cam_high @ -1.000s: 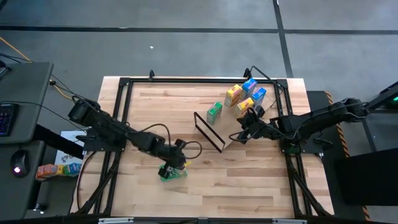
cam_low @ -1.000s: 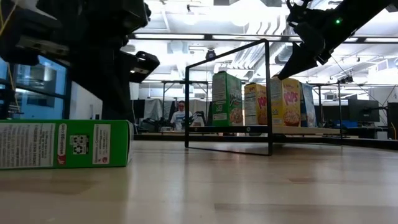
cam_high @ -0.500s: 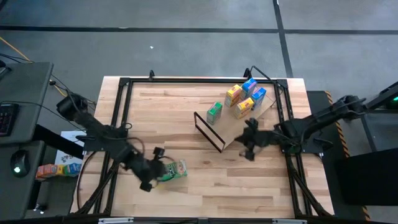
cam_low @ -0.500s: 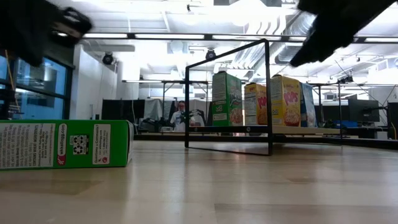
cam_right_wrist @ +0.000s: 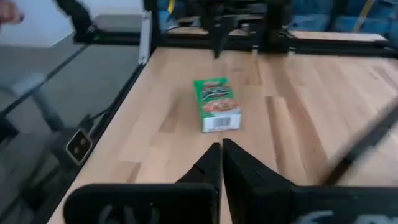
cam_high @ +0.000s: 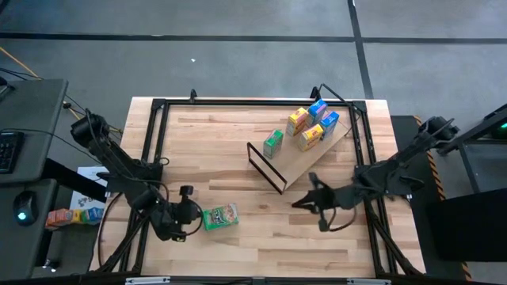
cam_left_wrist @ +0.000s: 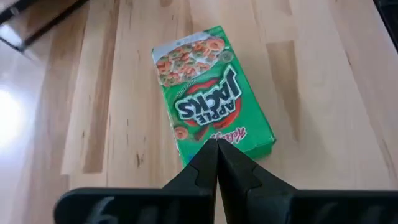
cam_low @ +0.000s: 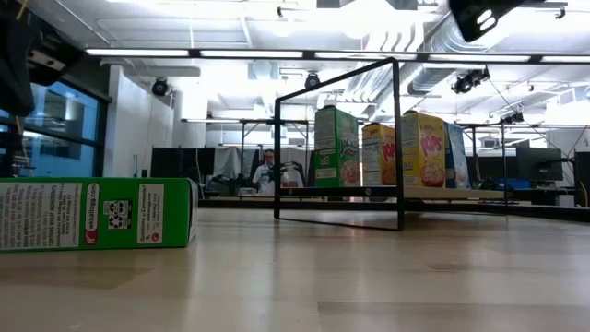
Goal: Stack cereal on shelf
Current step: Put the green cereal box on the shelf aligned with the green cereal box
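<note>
A green cereal box (cam_high: 220, 216) lies flat on its broad face on the tabletop near the front left, also in the left wrist view (cam_left_wrist: 208, 93), the right wrist view (cam_right_wrist: 216, 104) and the low view (cam_low: 92, 214). My left gripper (cam_high: 194, 214) hangs shut just left of it and above it, touching nothing. The shelf (cam_high: 317, 158), a light board with a black frame (cam_high: 265, 168) at its near-left end, lies at the back right. Several green, yellow and blue boxes (cam_high: 310, 127) stand upright on it. My right gripper (cam_high: 298, 204) is shut in the air, nearer the shelf than the front edge, pointing at the green box.
Black metal rails (cam_high: 154, 158) run along the table's left, far and right sides. A side desk (cam_high: 32, 150) stands left of the table, with more small boxes (cam_high: 75, 215) below it. Bare wood lies between the green box and the shelf. A person (cam_low: 267, 168) sits far behind.
My left gripper has drawn back from over the green box toward the table's left edge, rolling as it went. My right gripper has left the shelf's near corner, gone toward the near edge and tipped up flatter. The green box has stayed flat in place.
</note>
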